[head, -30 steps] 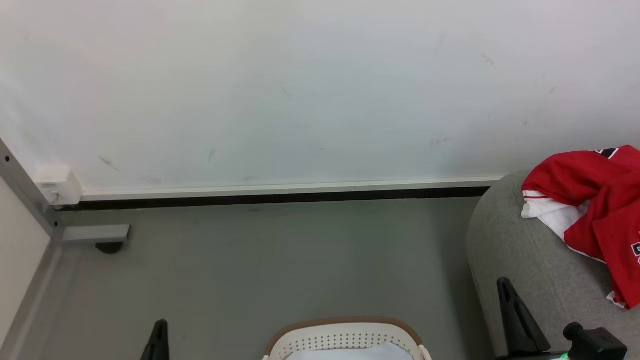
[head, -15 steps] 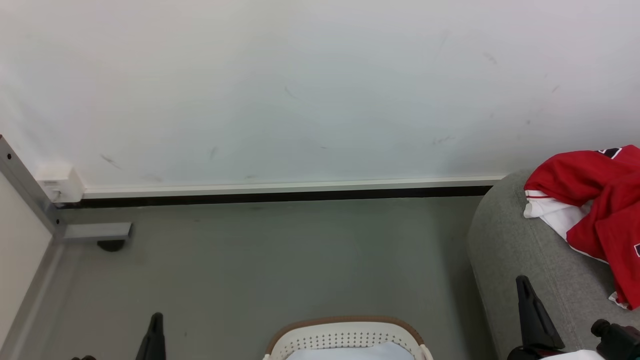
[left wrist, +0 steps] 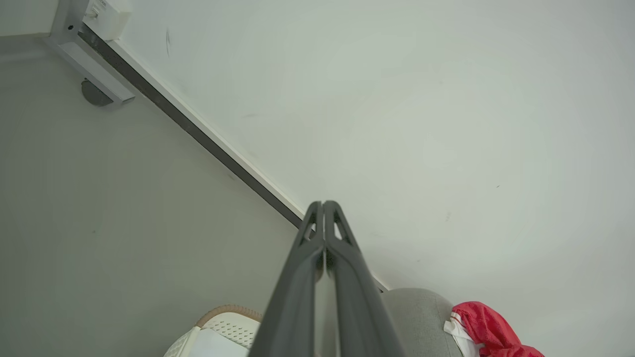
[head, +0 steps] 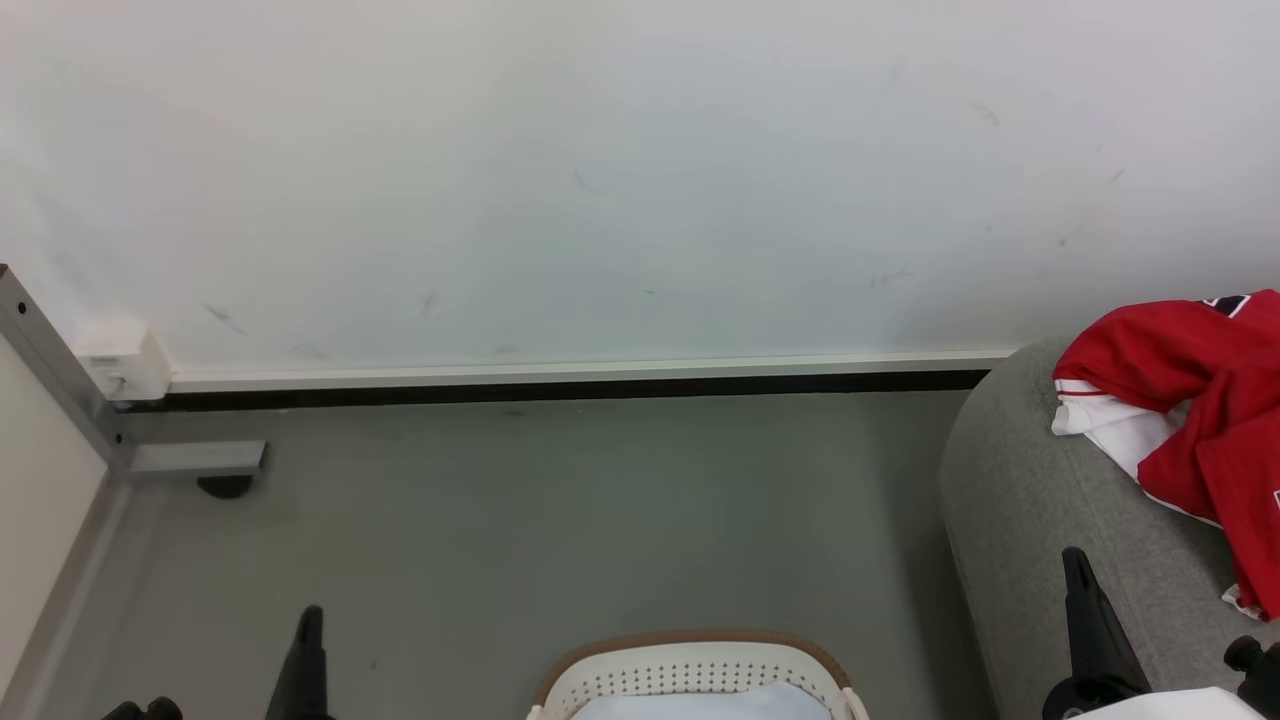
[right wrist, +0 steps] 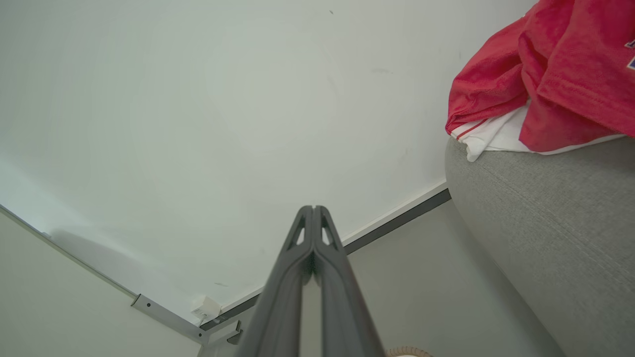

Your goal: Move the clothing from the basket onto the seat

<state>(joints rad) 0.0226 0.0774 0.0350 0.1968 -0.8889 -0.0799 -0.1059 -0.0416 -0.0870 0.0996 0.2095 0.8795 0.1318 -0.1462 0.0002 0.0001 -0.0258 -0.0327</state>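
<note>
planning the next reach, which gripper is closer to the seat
The right gripper, seen against the grey seat at the head view's lower right. The left gripper is at lower left, across the basket from it.

You face a scuffed white wall point(head: 600, 180) with a dark baseboard point(head: 560, 390) above grey floor point(head: 500, 520); far left, a small white box point(head: 120, 362) sits beside a metal post point(head: 45, 350).

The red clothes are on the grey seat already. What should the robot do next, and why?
Probably lower the left gripper toward the basket and open it: something pale lies inside, and both it and the right gripper are shut, holding nothing.
</note>
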